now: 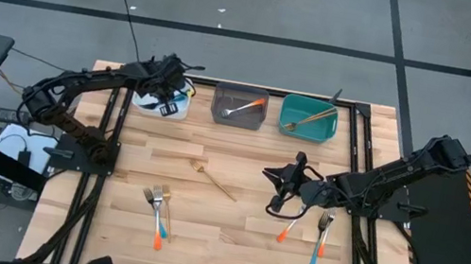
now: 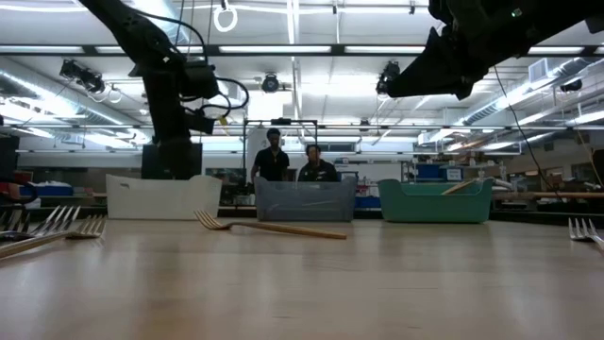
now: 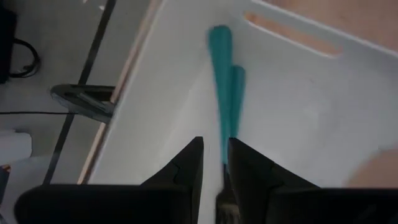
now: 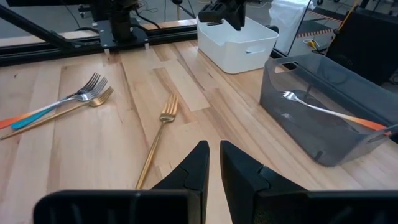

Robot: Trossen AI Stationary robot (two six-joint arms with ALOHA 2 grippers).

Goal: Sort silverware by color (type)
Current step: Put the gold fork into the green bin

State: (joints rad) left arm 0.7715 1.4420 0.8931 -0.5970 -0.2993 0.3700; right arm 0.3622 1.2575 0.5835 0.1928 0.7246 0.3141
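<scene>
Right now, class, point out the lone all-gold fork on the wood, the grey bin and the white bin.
all-gold fork (image 4: 166,111), right wrist view, head.
grey bin (image 1: 218,101), high view, left wall.
white bin (image 4: 231,56), right wrist view, front wall.

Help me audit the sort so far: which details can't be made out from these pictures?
- White bin, high view: the left tool and arm cover its contents.
- Blue-handled utensils, left wrist view: heads hidden behind the tool's fingers.
- Teal bin, low view: opaque wall hides all but a tip.
- Forks at the right edge, low view: cut off, handle colours unseen.
</scene>
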